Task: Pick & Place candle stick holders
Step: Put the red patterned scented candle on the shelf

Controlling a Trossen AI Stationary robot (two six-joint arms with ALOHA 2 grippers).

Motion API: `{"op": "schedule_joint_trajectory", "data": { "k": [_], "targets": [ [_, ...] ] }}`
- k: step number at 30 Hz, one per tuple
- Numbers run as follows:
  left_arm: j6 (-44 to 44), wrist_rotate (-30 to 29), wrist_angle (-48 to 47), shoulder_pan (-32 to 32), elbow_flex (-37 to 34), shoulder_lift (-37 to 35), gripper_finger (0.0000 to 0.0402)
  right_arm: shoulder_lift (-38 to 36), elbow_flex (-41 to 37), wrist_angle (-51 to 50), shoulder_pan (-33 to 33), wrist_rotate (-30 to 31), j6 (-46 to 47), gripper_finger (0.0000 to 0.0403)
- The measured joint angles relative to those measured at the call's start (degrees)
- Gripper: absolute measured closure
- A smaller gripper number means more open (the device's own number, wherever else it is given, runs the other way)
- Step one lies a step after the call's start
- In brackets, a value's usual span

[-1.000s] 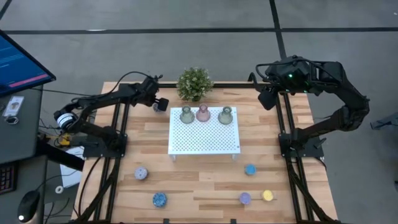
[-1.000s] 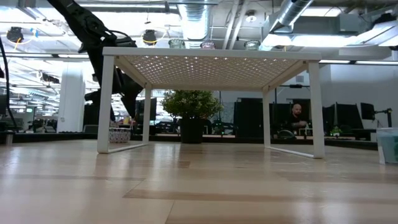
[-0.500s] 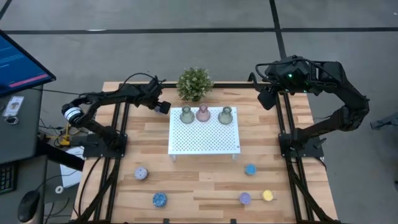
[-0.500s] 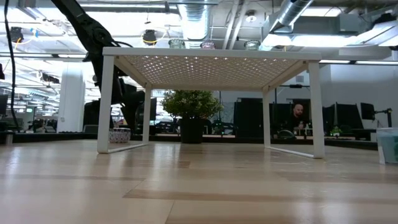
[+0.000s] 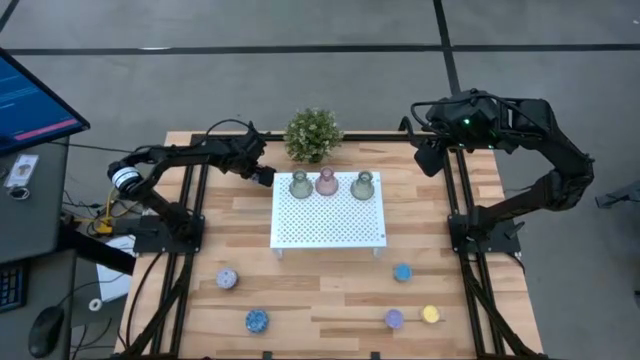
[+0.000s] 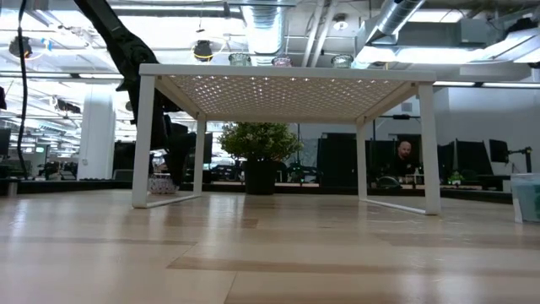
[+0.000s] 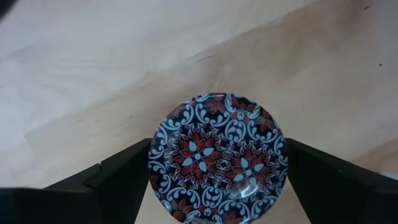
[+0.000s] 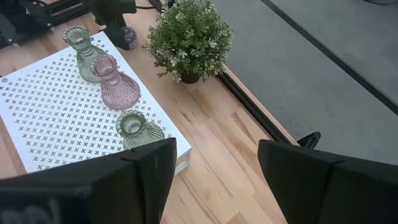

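Note:
A round puck with a red, white and dark-blue patterned top rests on the table just left of the white perforated tray. It also shows in the low view. My left gripper is down over it and shut on it. Three narrow-necked vase holders stand on the tray's far edge: green, pink, green. Several pucks lie near the table's front: lilac, speckled blue, blue, lilac, yellow. My right gripper is open and empty, high over the far right corner. My left gripper holds the patterned puck by its round side wall, pinched between the two fingers, one on each opposite side. The fingers come from above, pointing down. The puck lies flat, pattern up, its underside on the table in the low view.
A bushy potted plant stands at the far edge behind the tray. The tray stands on legs, with open space beneath it in the low view. Dark arm frames run along the table's left and right sides. A person sits in the room behind.
My left gripper has moved a little toward the tray and come down around the patterned puck, while its arm has swung in toward the table. The puck has stayed where it was on the table.

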Motion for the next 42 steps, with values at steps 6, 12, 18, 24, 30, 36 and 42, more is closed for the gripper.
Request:
{"op": "schedule_joint_trajectory", "data": {
  "k": [6, 12, 18, 24, 30, 36, 42],
  "targets": [
    [0.0, 0.1, -0.1, 0.0, 0.0, 0.1, 0.0083, 0.0, 0.0, 0.0, 0.0, 0.0, 0.0, 0.0184],
    [-0.4, 0.7, -0.1, 0.0, 0.0, 0.0, 0.0105, 0.0, 0.0, 0.0, 0.0, 0.0, -0.5, 0.0184],
    [-0.9, 1.3, -1.0, 0.0, -0.1, -1.1, 0.0092, 0.0, 0.0, 0.0, 0.0, 0.0, -0.5, 0.0184],
    [-1.1, 0.7, -1.3, 0.1, -0.1, -7.0, 0.0101, 0.0, 0.0, 0.0, 0.0, 0.0, -0.5, 0.0184],
    [-4.2, 0.3, -1.5, 0.0, -0.1, -15.8, 0.0099, 0.0, 0.0, 0.0, 0.0, 0.2, -0.5, 0.0184],
    [-9.4, 1.0, -1.3, 0.0, 0.0, -29.1, 0.0098, 0.0, 0.0, 0.0, 0.0, 0.2, -0.5, 0.0184],
    [-14.4, 6.9, 0.0, -0.1, 0.0, -41.4, 0.0099, 0.0, 0.0, 0.6, 0.0, 0.2, -0.5, 0.0184]
  ]
}}
